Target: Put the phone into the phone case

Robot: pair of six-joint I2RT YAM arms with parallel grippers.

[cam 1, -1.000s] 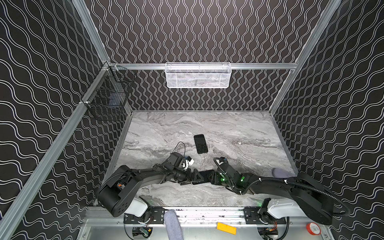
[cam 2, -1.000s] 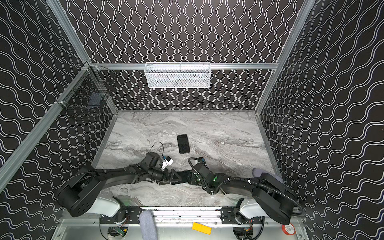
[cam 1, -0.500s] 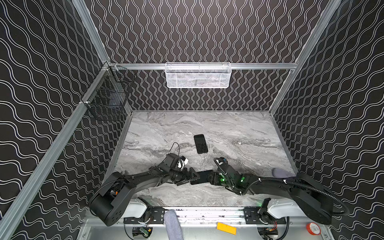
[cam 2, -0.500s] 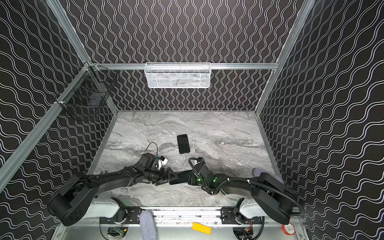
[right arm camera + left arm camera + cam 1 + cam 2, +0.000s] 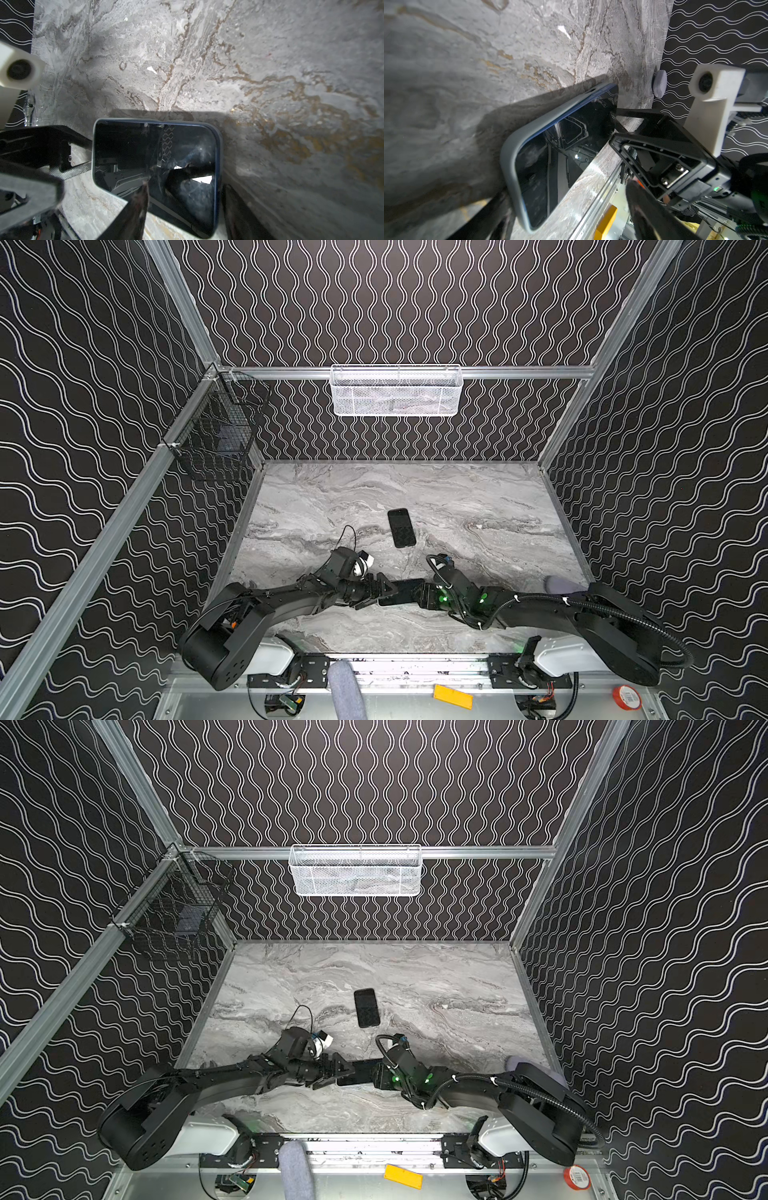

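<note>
Taking the back wall as twelve o'clock in both top views, I have the phone (image 5: 401,592) (image 5: 359,1072) down at six o'clock on the table (image 5: 478,506). It is just inside the front edge, lying lengthwise from nine to three between my two arms. My left wrist view shows it lodged in the case (image 5: 507,162). A grey rim wraps the near end and one long side of the black glass, and a thin blue edge of the phone shows along that rim. The pair is tipped up off the marble and throws a broad shadow. I cannot tell whether every corner is seated.

My right gripper (image 5: 419,596) (image 5: 374,1076) comes in from four o'clock and is clamped on the three o'clock end of the phone. In the right wrist view one finger (image 5: 137,207) crosses in front of the glass and the other (image 5: 245,212) sits hard against the opposite edge.

My left gripper (image 5: 380,595) (image 5: 338,1074) reaches in from eight o'clock with its jaws spread around the nine o'clock end. One finger (image 5: 492,220) is right up at the case's rim. The other (image 5: 650,214) stands apart from it.

At twelve o'clock from the held phone, about mid-table, a black slab (image 5: 401,527) (image 5: 366,1007) lies flat, apart from both arms. I cannot tell whether it is a phone or a case. A white basket (image 5: 395,391) hangs on the back rail at twelve o'clock, and a black wire basket (image 5: 216,439) hangs at ten.
</note>
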